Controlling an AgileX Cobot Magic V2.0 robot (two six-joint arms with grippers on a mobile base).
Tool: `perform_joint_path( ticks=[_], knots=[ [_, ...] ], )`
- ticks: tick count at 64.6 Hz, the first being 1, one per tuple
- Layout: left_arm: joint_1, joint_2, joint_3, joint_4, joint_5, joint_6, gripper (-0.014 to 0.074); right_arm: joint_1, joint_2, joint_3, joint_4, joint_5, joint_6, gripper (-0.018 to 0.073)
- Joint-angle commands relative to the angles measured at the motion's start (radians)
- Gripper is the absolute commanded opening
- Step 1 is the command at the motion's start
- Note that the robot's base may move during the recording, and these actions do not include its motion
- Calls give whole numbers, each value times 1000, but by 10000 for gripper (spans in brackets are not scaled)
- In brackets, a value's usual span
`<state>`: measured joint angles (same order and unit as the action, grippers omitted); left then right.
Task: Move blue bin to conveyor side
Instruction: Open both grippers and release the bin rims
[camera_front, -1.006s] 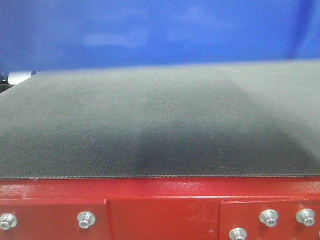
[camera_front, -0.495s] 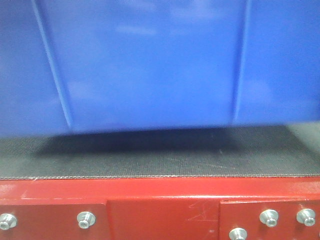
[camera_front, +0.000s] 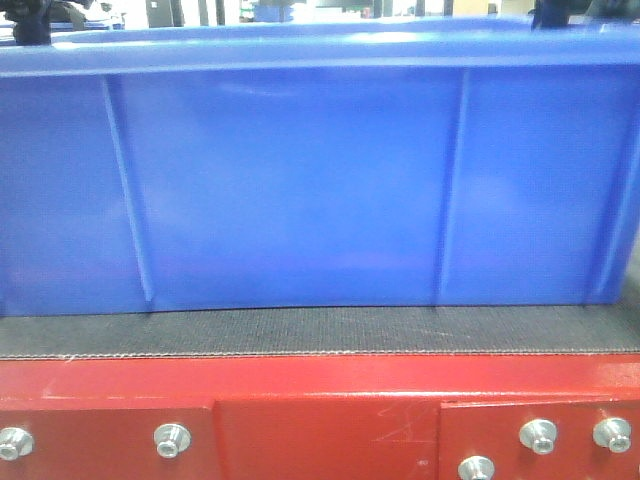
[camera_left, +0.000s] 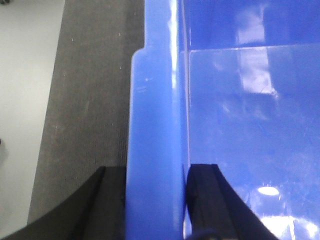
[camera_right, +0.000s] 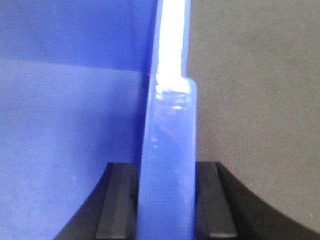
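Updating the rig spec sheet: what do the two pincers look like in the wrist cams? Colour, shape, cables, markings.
Left pincer: two matte black fingers with flat, squared tips and outer edges that flare in a curve toward the base. Right pincer: the same matte black, its fingers with faceted, ridged faces. No cables, markings or labels are visible in either wrist view.

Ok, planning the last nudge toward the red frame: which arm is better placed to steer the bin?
Neither clearly: the left gripper and right gripper each clamp an end rim of the blue bin, which looks square on the belt. Use both.
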<state>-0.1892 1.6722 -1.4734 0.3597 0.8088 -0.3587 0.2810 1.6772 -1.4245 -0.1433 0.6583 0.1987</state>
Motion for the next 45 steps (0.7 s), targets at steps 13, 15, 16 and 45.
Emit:
perform_joint_path(
  ticks=[13, 15, 16, 45],
  knots=[
    [-26, -11, -18, -83, -152, 6, -19, 29, -2, -16, 83, -131, -22, -88],
    [-26, -11, -18, -83, -152, 6, -19, 29, -2, -16, 83, -131, -22, -88],
    [-26, -11, -18, -83, -152, 6, -19, 29, -2, -16, 83, -131, -22, -88],
    [-26, -11, -18, -112, -145, 6, 279, 29, -2, -16, 65, -127, -22, 75]
  ],
)
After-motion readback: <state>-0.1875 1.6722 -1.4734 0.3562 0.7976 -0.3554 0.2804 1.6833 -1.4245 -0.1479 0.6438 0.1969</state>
